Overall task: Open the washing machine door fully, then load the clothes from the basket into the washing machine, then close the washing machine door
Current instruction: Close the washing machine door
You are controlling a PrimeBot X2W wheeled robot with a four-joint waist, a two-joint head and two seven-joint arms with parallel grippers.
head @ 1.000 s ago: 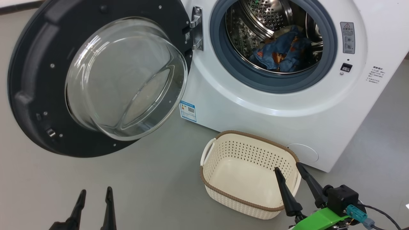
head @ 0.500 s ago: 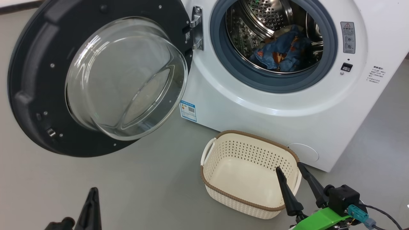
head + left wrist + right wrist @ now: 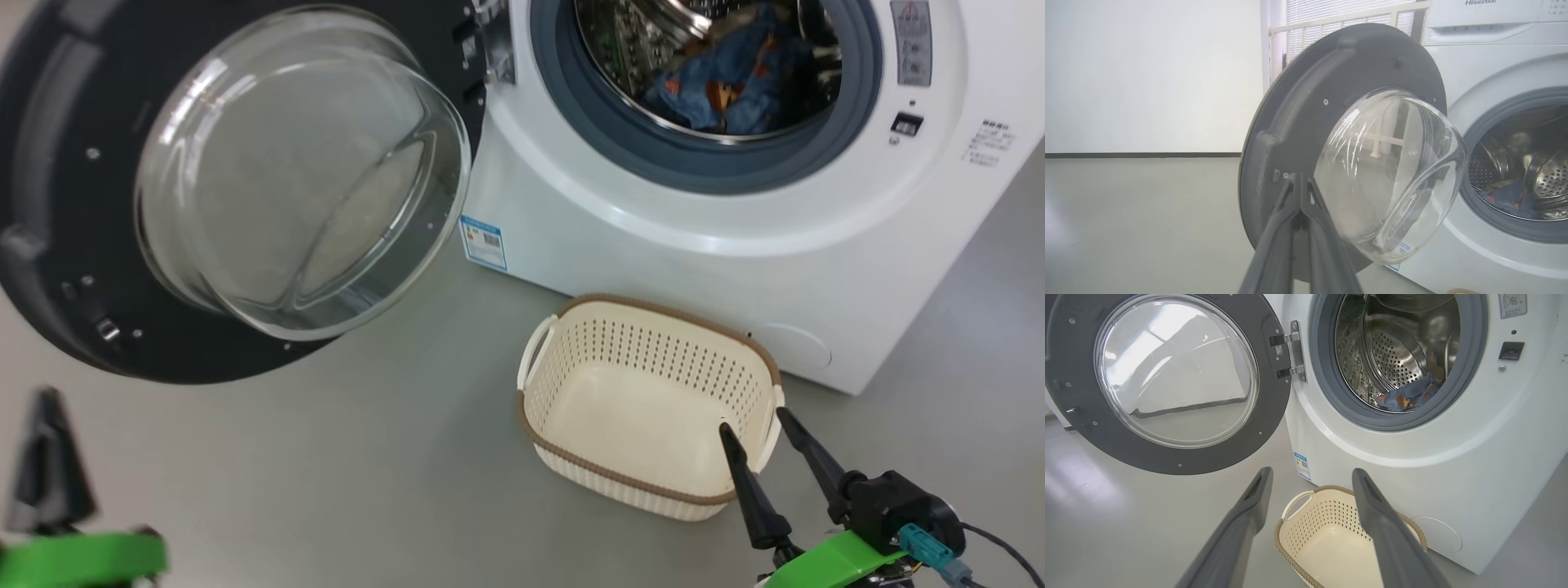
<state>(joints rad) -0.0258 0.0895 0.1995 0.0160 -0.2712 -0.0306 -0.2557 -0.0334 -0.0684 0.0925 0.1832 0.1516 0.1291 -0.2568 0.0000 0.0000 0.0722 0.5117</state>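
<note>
Clothes (image 3: pixel 727 82) lay inside the washing machine (image 3: pixel 653 245), the washing machine door (image 3: pixel 57 163) wide open on my left. My left hand (image 3: pixel 1298 181) was pinched together before it; my right hand (image 3: pixel 751 418), spread apart, hung by the basket (image 3: pixel 645 488).

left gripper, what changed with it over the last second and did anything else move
The left gripper snapped shut on nothing, then swung out to the left of the head view and now points at the washing machine door. The head camera also moved, so the whole scene shifted. Unchanged: door open, clothes in the drum, basket empty, right gripper open at its near corner.
</note>
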